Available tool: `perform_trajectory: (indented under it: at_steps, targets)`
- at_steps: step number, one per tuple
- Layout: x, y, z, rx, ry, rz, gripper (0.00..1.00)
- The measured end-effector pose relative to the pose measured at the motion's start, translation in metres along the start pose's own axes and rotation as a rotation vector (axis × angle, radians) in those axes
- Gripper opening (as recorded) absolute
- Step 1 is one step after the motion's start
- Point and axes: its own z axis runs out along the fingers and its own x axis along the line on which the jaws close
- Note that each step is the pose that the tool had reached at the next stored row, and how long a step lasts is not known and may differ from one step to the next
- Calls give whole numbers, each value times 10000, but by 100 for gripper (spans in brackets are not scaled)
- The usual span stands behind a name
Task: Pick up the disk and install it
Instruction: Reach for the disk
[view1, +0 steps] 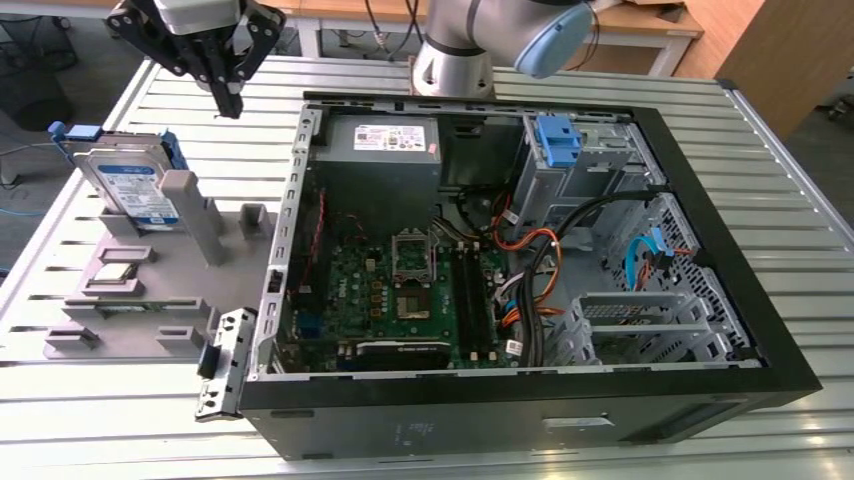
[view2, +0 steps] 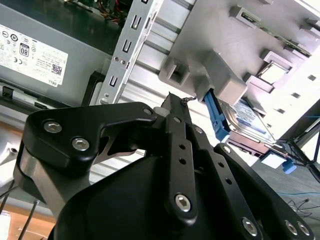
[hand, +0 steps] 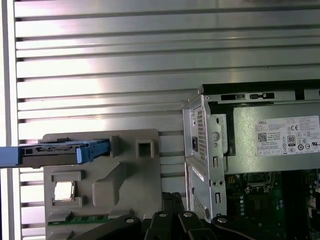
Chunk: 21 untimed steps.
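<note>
The disk (view1: 134, 187) is a silver drive with a blue-and-white label in a blue caddy. It stands on edge in a slot of the grey fixture (view1: 200, 300) at the exterior view's left. My gripper (view1: 230, 106) hangs above the table, between the disk and the open computer case (view1: 534, 400), a little behind the disk's far end. Its fingers are shut with nothing between them. In the second wrist view the gripper (view2: 176, 98) points toward the fixture, where the disk (view2: 246, 118) shows beyond. The first wrist view shows the disk (hand: 55, 151) edge-on and the gripper (hand: 170, 197).
The case lies open with a grey power supply (view1: 380, 140), a motherboard (view1: 400, 290), loose cables and a blue bracket (view1: 558, 138) in the drive bay. The fixture also carries a processor (view1: 118, 272) and a memory stick. A slatted aluminium table (view1: 107, 420) lies under everything.
</note>
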Motion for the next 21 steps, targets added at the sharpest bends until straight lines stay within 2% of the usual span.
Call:
perform_trajectory:
  at_steps: [9,21]
  targets:
    - [138,-11,11,0,0,-2,10]
    - [423,-34,30,-1,-1,-1,10]
